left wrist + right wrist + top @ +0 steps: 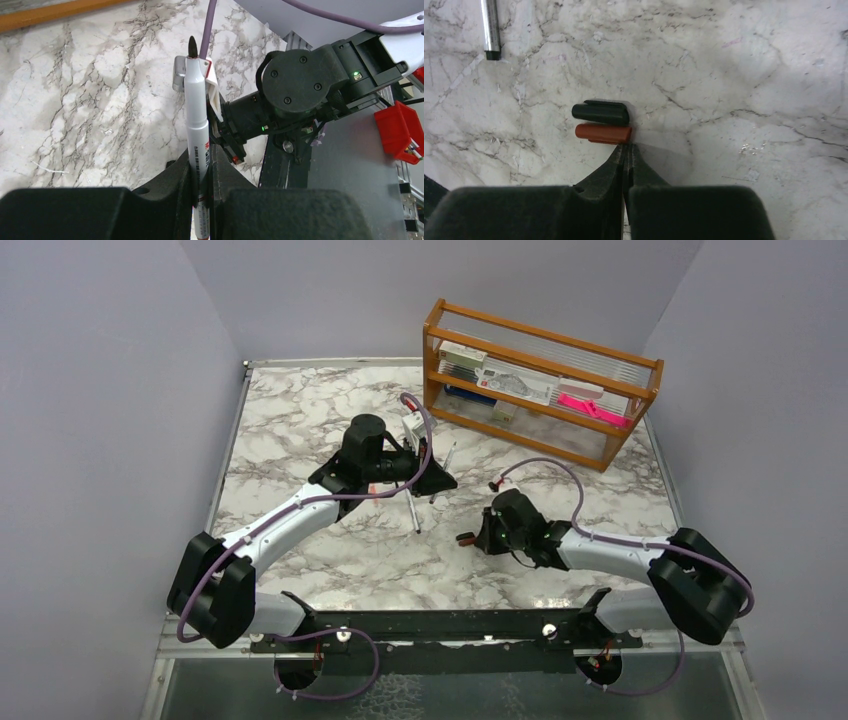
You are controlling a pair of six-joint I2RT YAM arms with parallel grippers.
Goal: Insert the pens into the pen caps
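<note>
My left gripper [201, 165] is shut on a silvery-grey pen [196, 110], whose dark tip points away from the camera and above the marble table [75, 100]. From above, this gripper [434, 482] hangs mid-table. A second silvery pen [413, 512] lies flat just below it, and its end [490, 27] shows in the right wrist view. A black pen cap [601, 112] and a dark red pen cap [603, 133] lie side by side. My right gripper [628, 147] is shut and empty, its tips right at the red cap's end.
A wooden rack [540, 385] with boxes and a bright pink strip [592, 408] stands at the back right. The right arm's wrist [305, 82] is close beside the held pen. A red bin [402, 130] sits off the table's edge.
</note>
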